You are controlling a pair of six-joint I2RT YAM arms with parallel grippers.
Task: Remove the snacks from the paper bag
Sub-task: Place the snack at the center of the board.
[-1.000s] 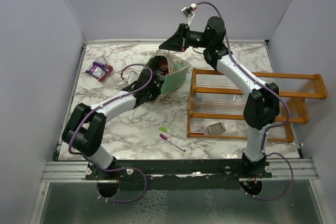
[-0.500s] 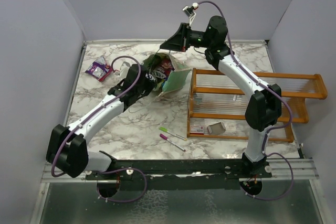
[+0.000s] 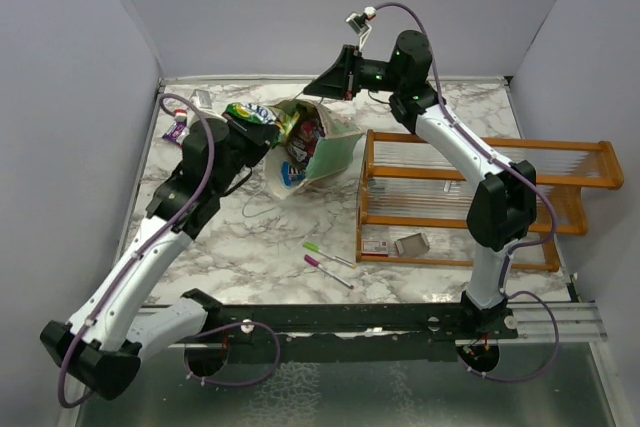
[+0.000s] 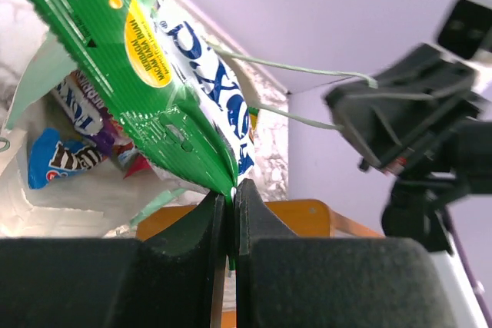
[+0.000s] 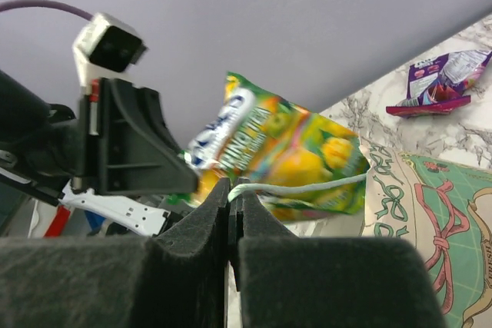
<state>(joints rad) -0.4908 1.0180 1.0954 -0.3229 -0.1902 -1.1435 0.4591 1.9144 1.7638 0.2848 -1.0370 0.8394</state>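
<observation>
While right jaws pinch bag string (image 5: pixel 307 187), left jaws clamp green packet (image 4: pixel 154 59), lettering unclear.

The packet (image 4: pixel 165 82) is green and yellow, the bag (image 3: pixel 337 151) mint-green patterned.

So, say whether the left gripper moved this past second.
Yes. The left gripper, shut on a green snack packet, has drawn left, away from the wooden rack.

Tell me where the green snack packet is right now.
The green snack packet is pinched in the left gripper, just left of the open mouth of the paper bag in the top view.
</observation>
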